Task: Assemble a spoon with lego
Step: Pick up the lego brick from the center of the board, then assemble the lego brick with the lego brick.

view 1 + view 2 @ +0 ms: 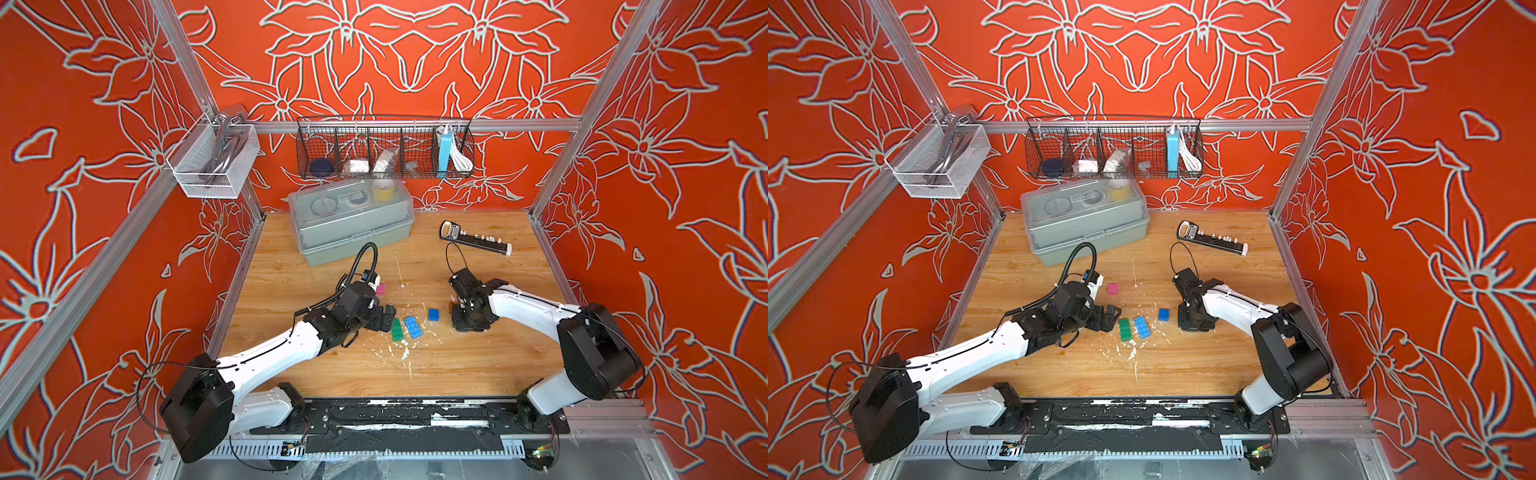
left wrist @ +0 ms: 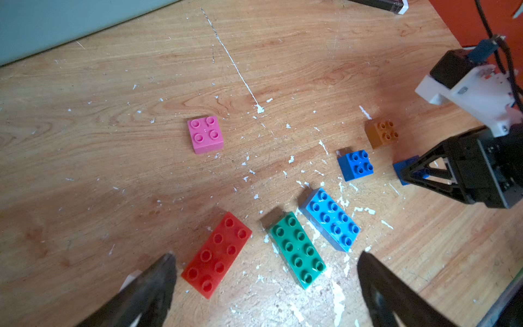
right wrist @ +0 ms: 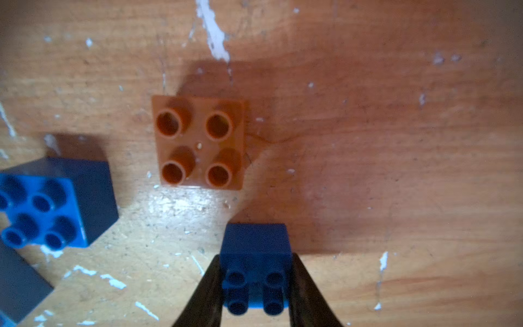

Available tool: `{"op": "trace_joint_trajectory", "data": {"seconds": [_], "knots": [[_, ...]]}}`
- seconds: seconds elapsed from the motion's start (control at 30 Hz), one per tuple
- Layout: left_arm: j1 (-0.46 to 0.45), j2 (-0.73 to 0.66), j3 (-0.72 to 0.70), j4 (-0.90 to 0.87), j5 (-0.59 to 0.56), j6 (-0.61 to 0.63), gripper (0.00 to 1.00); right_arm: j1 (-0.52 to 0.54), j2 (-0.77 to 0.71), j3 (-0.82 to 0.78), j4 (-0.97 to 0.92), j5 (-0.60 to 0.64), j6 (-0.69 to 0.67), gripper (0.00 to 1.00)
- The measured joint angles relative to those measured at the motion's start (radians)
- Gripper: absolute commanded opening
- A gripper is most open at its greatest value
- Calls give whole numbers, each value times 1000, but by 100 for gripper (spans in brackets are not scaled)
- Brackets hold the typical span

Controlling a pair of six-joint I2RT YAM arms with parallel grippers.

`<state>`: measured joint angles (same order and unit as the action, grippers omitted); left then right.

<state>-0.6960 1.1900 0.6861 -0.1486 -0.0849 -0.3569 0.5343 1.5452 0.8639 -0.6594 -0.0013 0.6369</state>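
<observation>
- Centrally on the wooden table (image 1: 478, 365): the lego (image 1: 1124, 329), all loose single bricks, none stacked on another, well apart from every table edge.
- Right gripper (image 3: 255, 257): clenched on a dark blue square brick (image 3: 254, 243), one finger on each side wall, studs up. Whether that brick is lifted off the wood cannot be told.
- Brown square brick (image 3: 199, 141): near the held brick, apart from it, bare wood on all sides.
- Second dark blue square brick (image 2: 356, 165): between the brown one and the oblongs, touching nothing.
- Light blue oblong brick (image 2: 331, 219) and green oblong brick (image 2: 297, 249): just beside each other, a thin gap between.
- Red oblong brick (image 2: 216, 254): near the green one, apart from it.
- Pink square brick (image 2: 205, 135): alone toward the far side, open wood around it.
- Left gripper (image 2: 267, 256): released, jaws wide apart, hanging over the red and green oblongs and holding nothing.
- Grey lidded box (image 1: 353, 224): against the far edge.
- Black bar (image 1: 476, 239): near the far corner on the right arm's side.
- Open room: a broad bare strip between the bricks and the near edge, and another between the pink brick and the box.
- White flecks (image 1: 405, 353): scattered around the oblongs.
</observation>
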Motion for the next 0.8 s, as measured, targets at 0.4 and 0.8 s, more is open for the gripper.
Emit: {"op": "trace_joint_trajectory", "data": {"seconds": [0.4, 0.8], "knots": [[-6, 11, 0, 12, 22, 16, 98, 3, -47, 82, -60, 18, -4, 13], [-37, 24, -54, 92, 132, 84, 98, 3, 58, 235, -74, 50, -20, 13]]}}
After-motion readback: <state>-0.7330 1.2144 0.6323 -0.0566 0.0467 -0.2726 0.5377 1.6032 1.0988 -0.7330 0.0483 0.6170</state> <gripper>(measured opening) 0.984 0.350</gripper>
